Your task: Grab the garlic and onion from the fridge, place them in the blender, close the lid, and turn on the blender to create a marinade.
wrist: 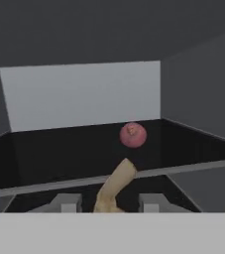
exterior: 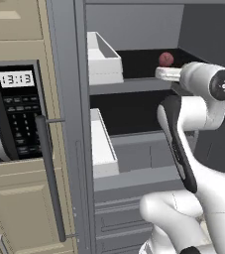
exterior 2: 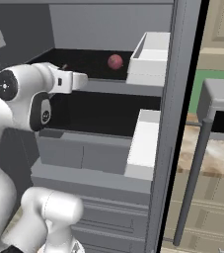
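The gripper (wrist: 109,202) is clamping a tan garlic piece (wrist: 115,188) at the fridge shelf's (wrist: 44,154) front edge, the onion (wrist: 133,135) sitting farther back.

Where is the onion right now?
The onion sits on the fridge's dark upper shelf, toward the back, beyond the gripper, right of the white door bin in the left base view.

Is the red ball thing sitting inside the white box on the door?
No, the red onion sits on the dark fridge shelf, beside the white door bin.
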### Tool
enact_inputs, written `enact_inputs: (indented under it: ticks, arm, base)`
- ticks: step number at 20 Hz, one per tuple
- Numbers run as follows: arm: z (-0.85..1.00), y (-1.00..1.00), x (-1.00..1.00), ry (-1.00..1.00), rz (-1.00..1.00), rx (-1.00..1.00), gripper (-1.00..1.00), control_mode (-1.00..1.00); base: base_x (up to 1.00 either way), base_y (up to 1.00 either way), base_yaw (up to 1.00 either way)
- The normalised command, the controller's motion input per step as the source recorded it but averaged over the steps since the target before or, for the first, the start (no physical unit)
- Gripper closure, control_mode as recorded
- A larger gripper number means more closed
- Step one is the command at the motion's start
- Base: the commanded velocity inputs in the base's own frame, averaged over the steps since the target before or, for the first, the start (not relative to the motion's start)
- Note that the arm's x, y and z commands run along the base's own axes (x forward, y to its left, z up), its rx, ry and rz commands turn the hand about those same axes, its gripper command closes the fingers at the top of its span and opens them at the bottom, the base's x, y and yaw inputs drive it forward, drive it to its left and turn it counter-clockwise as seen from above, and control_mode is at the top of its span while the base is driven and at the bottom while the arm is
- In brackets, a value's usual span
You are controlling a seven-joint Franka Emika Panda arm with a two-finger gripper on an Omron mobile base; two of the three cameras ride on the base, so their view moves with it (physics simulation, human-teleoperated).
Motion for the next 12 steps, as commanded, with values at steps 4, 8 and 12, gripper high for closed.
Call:
enact_inputs:
  ticks: [4,8,12]
  arm:
    - [-0.12,0.18,-1.00,0.42,-0.03,0.00,1.00,-1.00]
    - [-0.54,0.00,-1.00,0.59,0.00,0.08,1.00,-1.00]
    - [-0.96,0.00,-0.71,0.66,0.00,0.13,1.00,-1.00]
  base:
    - [0.00,0.00,0.00]
    - [0.00,0.00,0.00]
    - [0.00,0.00,0.00]
